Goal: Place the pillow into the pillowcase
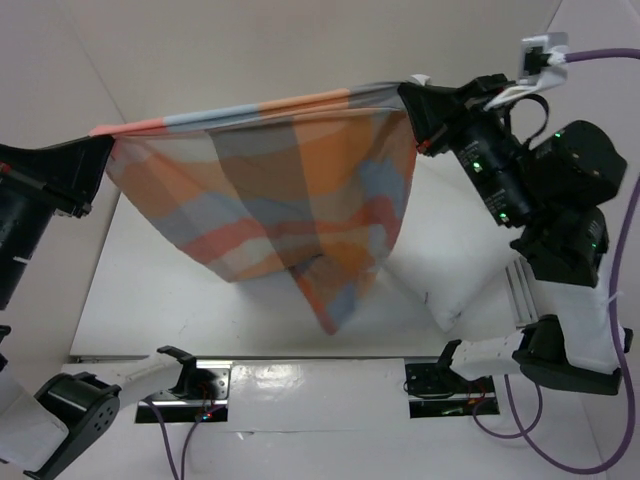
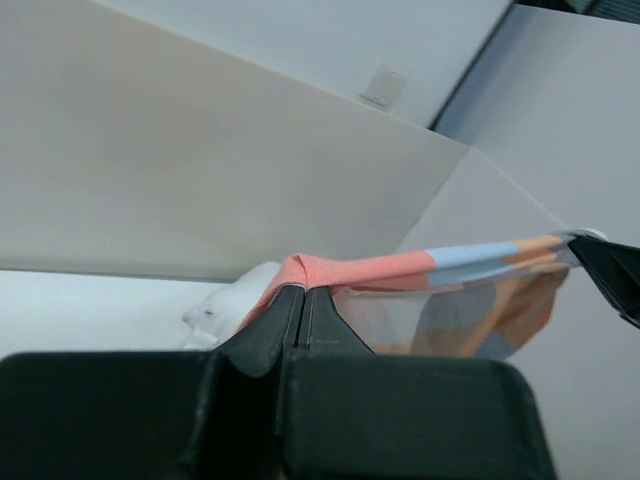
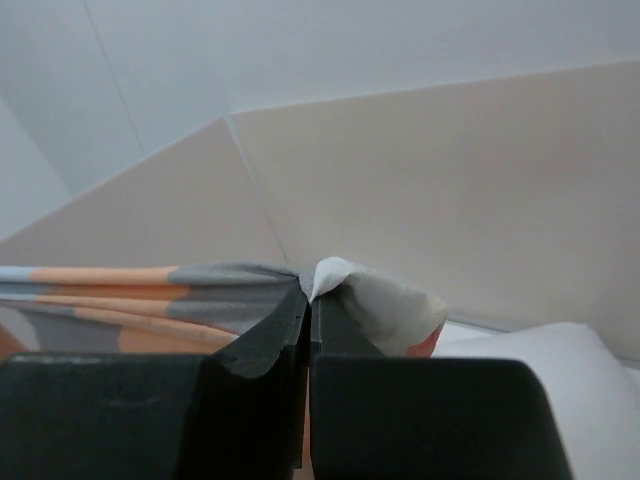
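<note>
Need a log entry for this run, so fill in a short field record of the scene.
pillowcase: held up by its top edge, hanging in folds
left gripper: shut on the left corner of that edge
right gripper: shut on the right corner
pillow: on the table, lower right, partly hidden behind the hanging cloth
pillow inside: visible part lies outside; the rest cannot be told

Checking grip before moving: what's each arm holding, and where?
The pillowcase, by its top edge: left gripper at one corner, right gripper at the other, both shut.
</note>
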{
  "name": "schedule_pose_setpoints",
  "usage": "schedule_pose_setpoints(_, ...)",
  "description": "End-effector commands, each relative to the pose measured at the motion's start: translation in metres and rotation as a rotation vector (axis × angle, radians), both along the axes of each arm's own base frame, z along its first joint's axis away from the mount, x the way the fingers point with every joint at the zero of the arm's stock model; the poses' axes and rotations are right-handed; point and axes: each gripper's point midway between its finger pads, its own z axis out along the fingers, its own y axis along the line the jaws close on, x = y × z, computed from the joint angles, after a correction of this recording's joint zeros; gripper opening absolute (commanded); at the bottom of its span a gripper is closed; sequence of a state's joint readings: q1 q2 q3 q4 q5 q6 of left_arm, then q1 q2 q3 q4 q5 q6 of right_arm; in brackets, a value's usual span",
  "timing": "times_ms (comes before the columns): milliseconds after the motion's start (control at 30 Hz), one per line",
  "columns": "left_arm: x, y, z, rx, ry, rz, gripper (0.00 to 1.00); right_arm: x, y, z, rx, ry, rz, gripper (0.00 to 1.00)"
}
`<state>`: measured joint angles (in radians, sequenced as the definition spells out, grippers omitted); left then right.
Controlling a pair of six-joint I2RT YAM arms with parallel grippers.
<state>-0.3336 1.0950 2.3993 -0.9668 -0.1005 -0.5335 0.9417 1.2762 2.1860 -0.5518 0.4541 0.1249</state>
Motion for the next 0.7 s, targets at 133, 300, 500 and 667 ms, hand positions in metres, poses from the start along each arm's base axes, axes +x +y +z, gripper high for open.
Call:
schedule_pose_setpoints(133,0.053,0.052,0.003,0.024,0.028,0.39,0.0,0.091,0.053,-0.033,-0.207,-0.012,-0.253,0.0)
schedule_pose_setpoints(300,0.113,0.068,-0.021,0.158,0.136,0.713,0.0,0.163,0.108,-0.059,-0.264,-0.042,-0.193,0.0)
schedule_pose_setpoints(500,0.227,0.087,-0.119,0.287,0.42,0.72,0.0,0.275,0.167,-0.161,-0.289,0.046,-0.001,0.0)
schedule_pose_setpoints(667,0.298,0.144,-0.245,0.17,0.71,0.62,0.0,0.337,0.193,-0.258,-0.223,0.174,0.127,0.0)
